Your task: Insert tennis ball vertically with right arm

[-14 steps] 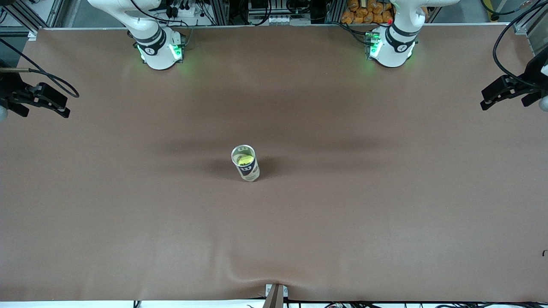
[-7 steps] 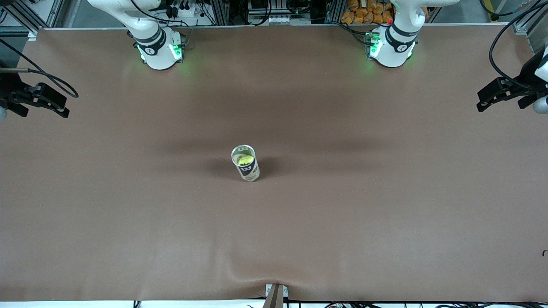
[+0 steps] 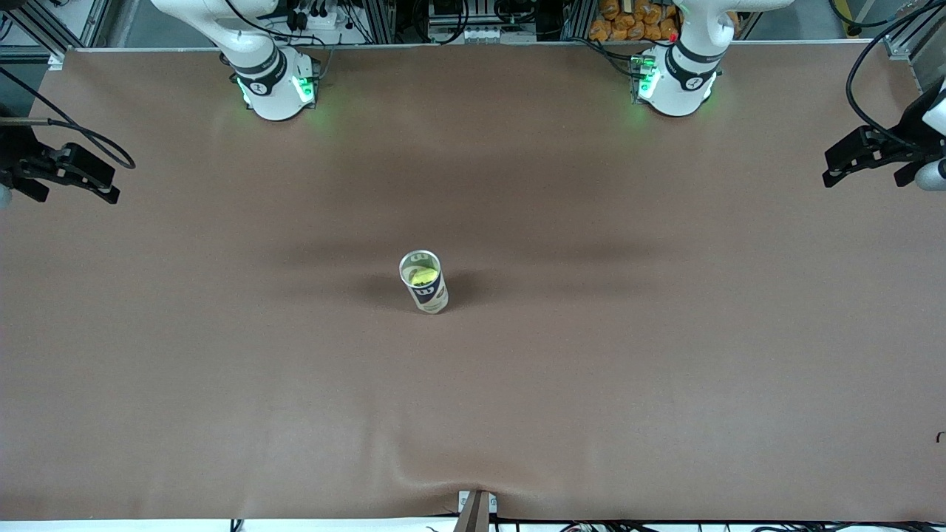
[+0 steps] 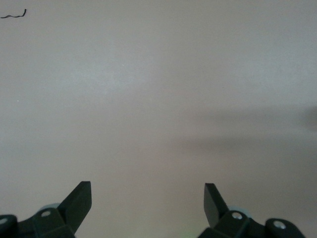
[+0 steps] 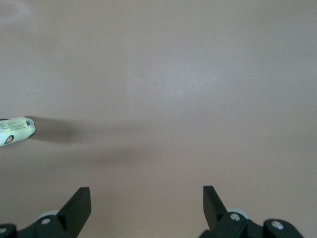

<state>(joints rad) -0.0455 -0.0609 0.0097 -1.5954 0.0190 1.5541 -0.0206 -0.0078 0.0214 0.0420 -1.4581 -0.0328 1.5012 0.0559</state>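
Tennis ball sits inside upright ball can at table centre. Right gripper over its table end, jaws wide, empty. Left gripper likewise, waiting. Ball light, fuzzy, springy: you would grip it across its widest part, lightly.

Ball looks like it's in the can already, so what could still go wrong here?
The can stands upright and alone mid-table, with the ball high near its open rim; a bump might tip it and spill the ball. The right tool and left tool are open over opposite table ends, so any sweep inward at low height could hit the can.
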